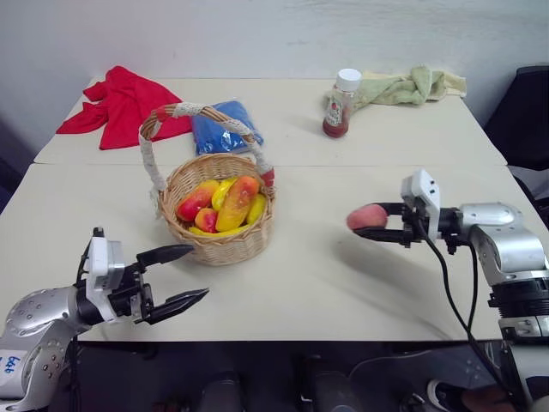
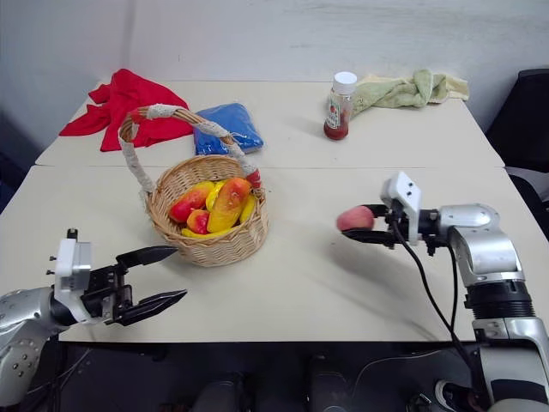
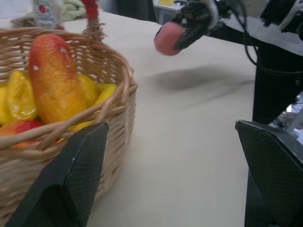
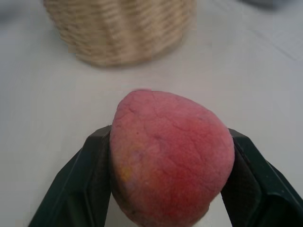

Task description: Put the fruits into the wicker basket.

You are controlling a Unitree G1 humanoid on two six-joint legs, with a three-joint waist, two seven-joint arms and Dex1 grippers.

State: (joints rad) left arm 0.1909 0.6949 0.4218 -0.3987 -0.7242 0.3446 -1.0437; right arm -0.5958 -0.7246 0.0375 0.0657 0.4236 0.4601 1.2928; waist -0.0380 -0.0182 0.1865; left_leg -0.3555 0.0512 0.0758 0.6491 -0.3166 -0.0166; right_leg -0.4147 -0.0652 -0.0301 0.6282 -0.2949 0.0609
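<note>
Peach [image 1: 367, 216] is clamped between the right gripper's [image 1: 379, 221] fingers, held in the air above the table [image 1: 343, 283], well to the right of the wicker basket [image 1: 219, 219].

Head views: basket already holds the mango-like fruit [image 1: 238, 202] plus several other yellow and red pieces. Left gripper [image 1: 176, 279] is empty, jaws spread, hanging at the near table edge just beside the basket. Far side of the table: red cloth [image 1: 120, 103], blue pouch [image 1: 225, 125], red-filled bottle with white cap [image 1: 340, 104], green towel [image 1: 407, 86]. Bottle label can't be read.

Left wrist view: both left fingers [image 3: 71, 179] wide apart, nothing between them; basket wall close by, mango on top of the pile.

Right wrist view: peach fills the gap between the pads, basket ahead.

Status, my read: nearly done. Remaining: carry the peach over the rim, clear the handle [image 1: 202, 116], release.
</note>
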